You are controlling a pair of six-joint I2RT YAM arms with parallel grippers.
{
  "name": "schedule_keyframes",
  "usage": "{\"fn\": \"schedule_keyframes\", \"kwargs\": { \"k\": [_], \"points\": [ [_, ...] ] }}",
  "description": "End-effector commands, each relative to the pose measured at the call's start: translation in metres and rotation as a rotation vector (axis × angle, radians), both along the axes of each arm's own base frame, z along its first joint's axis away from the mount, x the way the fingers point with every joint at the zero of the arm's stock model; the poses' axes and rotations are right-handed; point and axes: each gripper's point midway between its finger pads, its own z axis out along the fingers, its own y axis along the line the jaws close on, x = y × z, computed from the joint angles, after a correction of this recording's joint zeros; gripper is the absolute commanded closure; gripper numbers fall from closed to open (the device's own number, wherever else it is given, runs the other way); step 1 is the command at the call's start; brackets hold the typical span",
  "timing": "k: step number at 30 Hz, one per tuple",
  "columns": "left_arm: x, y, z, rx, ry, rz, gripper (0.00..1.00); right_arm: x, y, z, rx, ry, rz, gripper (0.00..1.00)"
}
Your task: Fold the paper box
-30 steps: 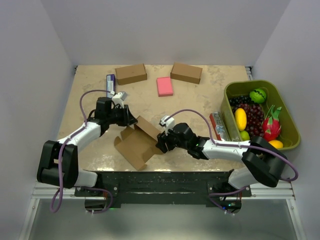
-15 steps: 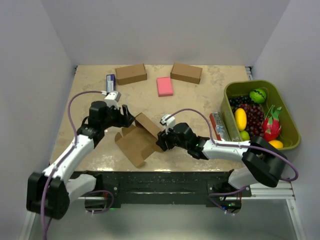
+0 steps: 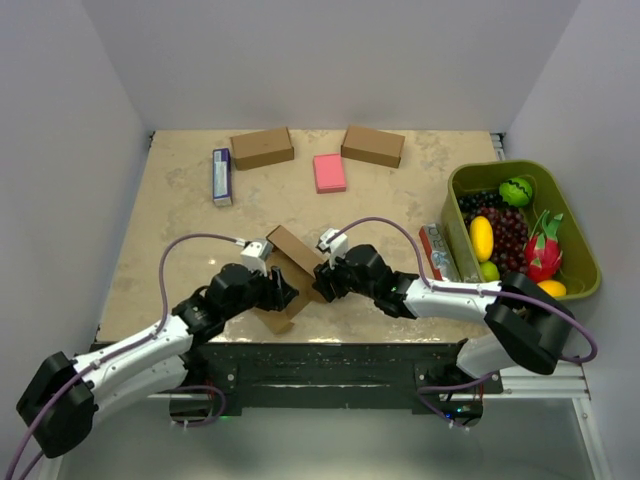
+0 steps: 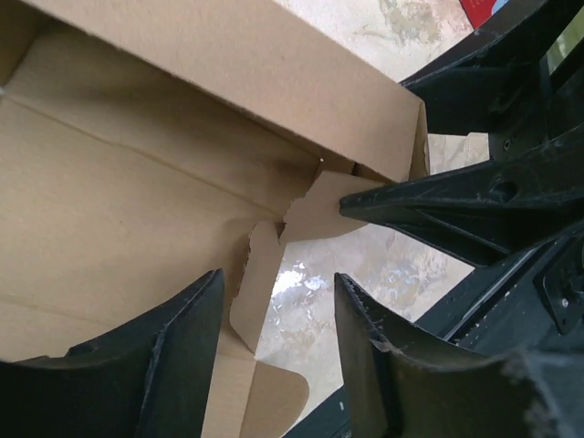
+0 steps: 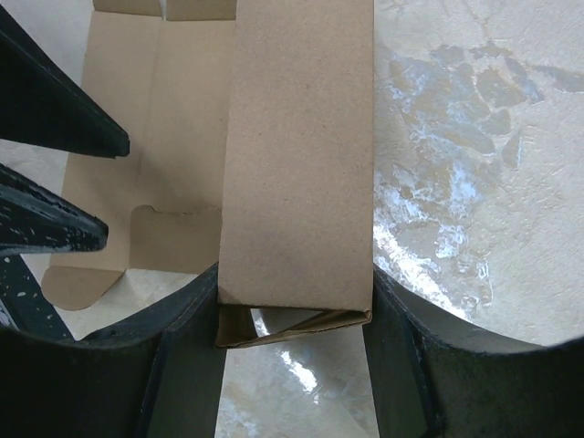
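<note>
The plain brown cardboard paper box (image 3: 290, 250) lies half-formed on the beige marbled table (image 3: 180, 220), close to the front edge, between the two arms. The right gripper (image 5: 294, 274) is closed against both sides of a folded-up wall at the box's right end, the cardboard filling the gap between its fingers. The left gripper (image 4: 278, 278) sits at the box's near-left side with its jaws partly apart; a small curved tab (image 4: 254, 285) stands between them, pinched by neither finger

Bright, even overhead light, soft shadows, glare patches on the table (image 5: 411, 246).
</note>
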Motion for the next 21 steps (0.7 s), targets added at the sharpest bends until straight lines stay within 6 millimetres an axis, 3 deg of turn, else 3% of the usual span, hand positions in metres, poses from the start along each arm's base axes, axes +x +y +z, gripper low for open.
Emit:
{"fn": "schedule_keyframes", "kwargs": {
  "k": [1,2,7,15,16,19,21],
  "points": [
    [0.005,-0.007,0.003,-0.085,-0.024,0.053,0.41,0.008,-0.004,0.012,-0.025,-0.054,-0.004,0.48],
    [-0.001,-0.005,-0.014,-0.068,0.015,0.050,0.41,0.008,-0.004,0.011,-0.029,-0.054,-0.003,0.48],
    [-0.005,-0.004,-0.044,-0.026,0.056,0.039,0.40,0.006,-0.004,0.010,-0.032,-0.046,0.017,0.48],
    [-0.006,-0.020,-0.042,-0.098,0.040,-0.017,0.46,0.008,-0.005,0.009,-0.039,-0.047,0.014,0.48],
    [-0.008,-0.020,-0.048,-0.092,0.056,-0.020,0.48,0.008,-0.006,0.008,-0.041,-0.047,0.013,0.47],
    [-0.010,-0.026,-0.052,-0.111,0.070,-0.039,0.59,0.009,-0.007,0.007,-0.046,-0.045,0.003,0.46],
    [-0.012,-0.029,-0.052,-0.131,0.079,-0.054,0.73,0.012,-0.009,0.005,-0.058,-0.043,-0.022,0.41]
  ]
}}
